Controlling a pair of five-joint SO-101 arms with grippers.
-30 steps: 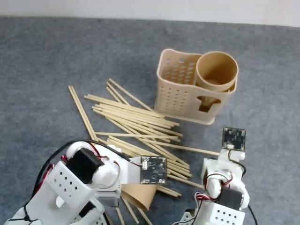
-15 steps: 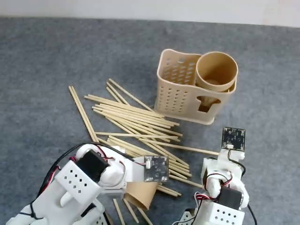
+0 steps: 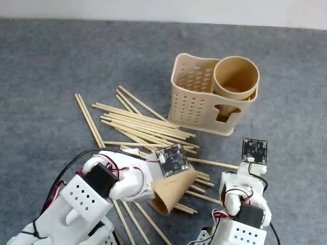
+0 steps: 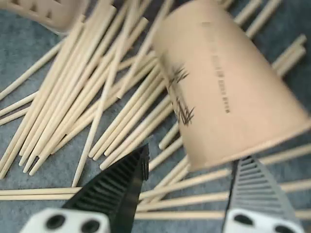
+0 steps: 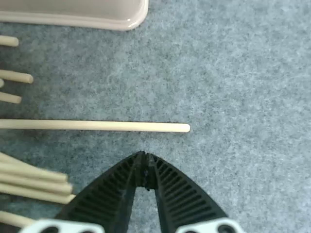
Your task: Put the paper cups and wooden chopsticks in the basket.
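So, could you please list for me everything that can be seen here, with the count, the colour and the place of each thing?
basket: one, beige, standing on the carpet at the far side
upright cup: at least one, brown, in the basket's right compartment
lying cup: one, brown, on its side over the chopsticks near the left arm
chopsticks: many, pale wood, scattered between the basket and the arms
carpet: one, grey, covering the table
wall: white, behind the table
arms: two, white with black motors, at the near edge
left end effector: open, at the lying cup's rim
right end effector: shut, over bare carpet beside one chopstick's end
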